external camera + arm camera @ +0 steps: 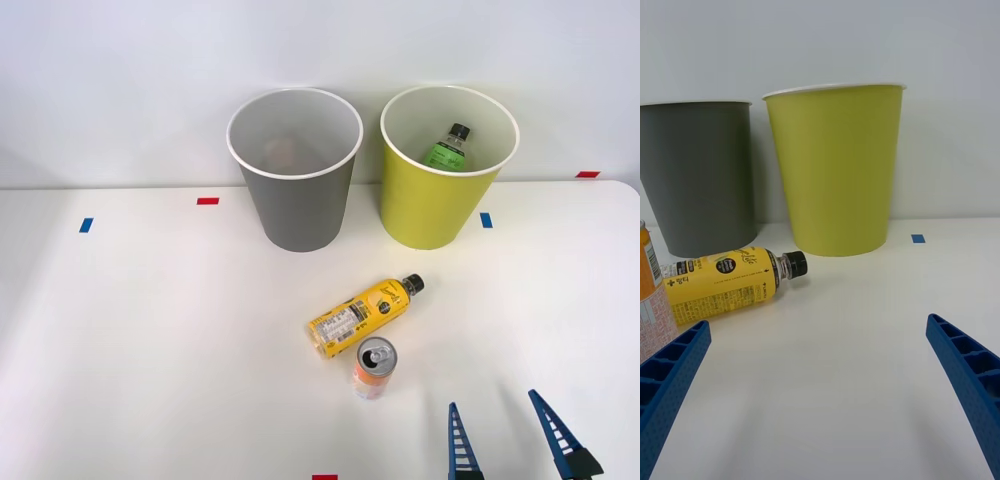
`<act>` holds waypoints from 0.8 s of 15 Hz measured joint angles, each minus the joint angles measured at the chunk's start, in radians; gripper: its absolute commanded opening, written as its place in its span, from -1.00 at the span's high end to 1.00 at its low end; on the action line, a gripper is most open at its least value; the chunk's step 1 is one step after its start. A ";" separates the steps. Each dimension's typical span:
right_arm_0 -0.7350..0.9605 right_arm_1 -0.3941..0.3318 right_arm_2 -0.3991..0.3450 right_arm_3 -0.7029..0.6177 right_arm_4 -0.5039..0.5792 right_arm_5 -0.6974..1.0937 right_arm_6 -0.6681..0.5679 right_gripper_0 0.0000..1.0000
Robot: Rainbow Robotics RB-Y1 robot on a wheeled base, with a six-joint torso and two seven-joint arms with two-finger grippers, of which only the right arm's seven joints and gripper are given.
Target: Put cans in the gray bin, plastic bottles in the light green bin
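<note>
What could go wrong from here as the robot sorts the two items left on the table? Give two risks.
1. The can stands upright right beside the lying yellow bottle; the open hand closing on one may nudge the other, tipping the can or rolling the bottle.
2. The gray bin and light green bin stand close together, so a slightly off release could land in the wrong one.

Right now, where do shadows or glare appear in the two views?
Front view: even light, soft shadow beside the can and the yellow bottle, no strong glare. Wrist view: a faint shadow under the yellow bottle, a dull sheen on the green bin.
</note>
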 measured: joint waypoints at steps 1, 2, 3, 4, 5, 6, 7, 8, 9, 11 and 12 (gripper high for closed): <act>0.000 0.000 0.000 0.000 0.000 0.000 0.000 -1.00; 0.000 0.000 0.000 0.000 0.000 0.000 0.000 -1.00; 0.000 0.000 0.000 0.000 0.000 0.000 0.000 -1.00; 0.000 0.000 0.000 0.000 0.000 0.000 0.000 -1.00; 0.000 0.000 0.000 0.000 0.000 0.000 0.000 -1.00; 0.000 0.000 0.000 0.000 0.000 0.000 0.000 -1.00; 0.000 0.000 0.000 0.000 0.000 0.000 0.000 -1.00; 0.000 0.000 0.000 0.000 0.000 0.000 0.000 -1.00; 0.000 0.000 0.000 0.000 0.000 0.000 0.000 -1.00; 0.000 0.000 0.000 0.000 0.000 0.000 0.000 -1.00; 0.000 0.000 0.000 0.000 0.000 0.000 0.000 -1.00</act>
